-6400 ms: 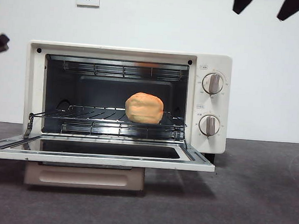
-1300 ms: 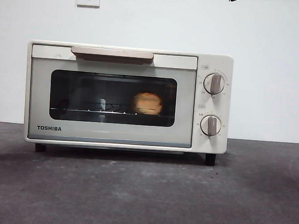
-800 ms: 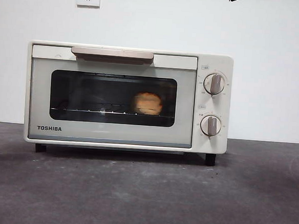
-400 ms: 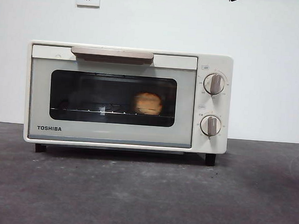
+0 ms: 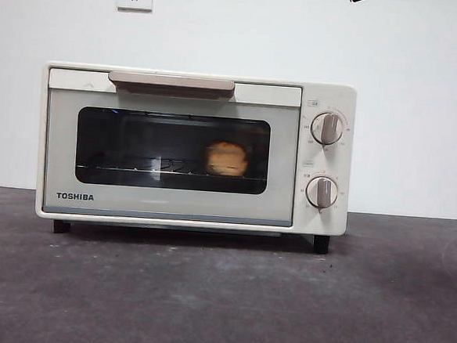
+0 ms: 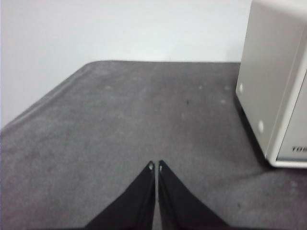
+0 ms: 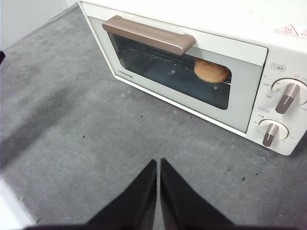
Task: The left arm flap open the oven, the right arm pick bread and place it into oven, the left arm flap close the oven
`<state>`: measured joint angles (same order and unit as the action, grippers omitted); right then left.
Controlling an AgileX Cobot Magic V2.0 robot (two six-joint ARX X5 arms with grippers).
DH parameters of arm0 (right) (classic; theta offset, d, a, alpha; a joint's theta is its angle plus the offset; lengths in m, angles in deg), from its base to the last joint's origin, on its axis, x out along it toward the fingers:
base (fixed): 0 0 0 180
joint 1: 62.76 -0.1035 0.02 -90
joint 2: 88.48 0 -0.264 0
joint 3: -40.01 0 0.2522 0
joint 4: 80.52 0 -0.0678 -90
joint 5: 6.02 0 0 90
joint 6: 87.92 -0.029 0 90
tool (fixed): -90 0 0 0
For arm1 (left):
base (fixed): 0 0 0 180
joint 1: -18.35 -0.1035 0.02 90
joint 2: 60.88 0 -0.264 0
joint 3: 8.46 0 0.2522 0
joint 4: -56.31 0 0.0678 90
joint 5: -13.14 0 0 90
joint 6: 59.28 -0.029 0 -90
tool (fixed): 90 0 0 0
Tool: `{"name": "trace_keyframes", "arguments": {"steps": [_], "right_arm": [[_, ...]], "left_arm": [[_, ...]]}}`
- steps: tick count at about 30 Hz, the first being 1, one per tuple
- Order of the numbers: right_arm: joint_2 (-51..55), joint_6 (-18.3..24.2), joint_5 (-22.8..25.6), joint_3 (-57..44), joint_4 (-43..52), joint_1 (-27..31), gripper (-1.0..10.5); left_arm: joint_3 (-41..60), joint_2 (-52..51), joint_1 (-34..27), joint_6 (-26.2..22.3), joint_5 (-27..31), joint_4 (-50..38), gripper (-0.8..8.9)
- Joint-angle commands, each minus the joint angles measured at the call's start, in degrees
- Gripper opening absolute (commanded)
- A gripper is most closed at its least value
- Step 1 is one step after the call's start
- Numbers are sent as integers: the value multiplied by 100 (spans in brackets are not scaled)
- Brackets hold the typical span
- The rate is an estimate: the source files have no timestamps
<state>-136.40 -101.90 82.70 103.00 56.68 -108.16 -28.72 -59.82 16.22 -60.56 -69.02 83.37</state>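
The bread (image 5: 226,158) sits on the wire rack inside the oven (image 5: 195,149), right of the window's middle, and I can see it through the dark glass in both the front and right wrist views. The door is shut flush against the oven's face with the beige handle (image 5: 171,81) up along its top edge, so by my reading every part of the task is done and what is left is to park cleanly. My left gripper (image 6: 155,166) hangs over bare table (image 6: 120,120) beside the oven's side wall, apart from it, jaws pressed together and empty. My right gripper (image 7: 158,161) is high above the table in front of the oven, jaws likewise closed on nothing. To finish well I would lift both arms straight away from the oven, keeping clear of the handle and the two knobs (image 5: 326,128).
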Motion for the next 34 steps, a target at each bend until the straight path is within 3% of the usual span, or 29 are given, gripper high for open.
{"name": "trace_keyframes", "arguments": {"steps": [1,34], "right_arm": [[-28,-52,22,48,48,-48,7],[-28,-46,22,48,50,-48,7]], "left_arm": [[140,-72,-11,-133,63,-68,20],[507,-87,0,-223,160,-177,20]]}}
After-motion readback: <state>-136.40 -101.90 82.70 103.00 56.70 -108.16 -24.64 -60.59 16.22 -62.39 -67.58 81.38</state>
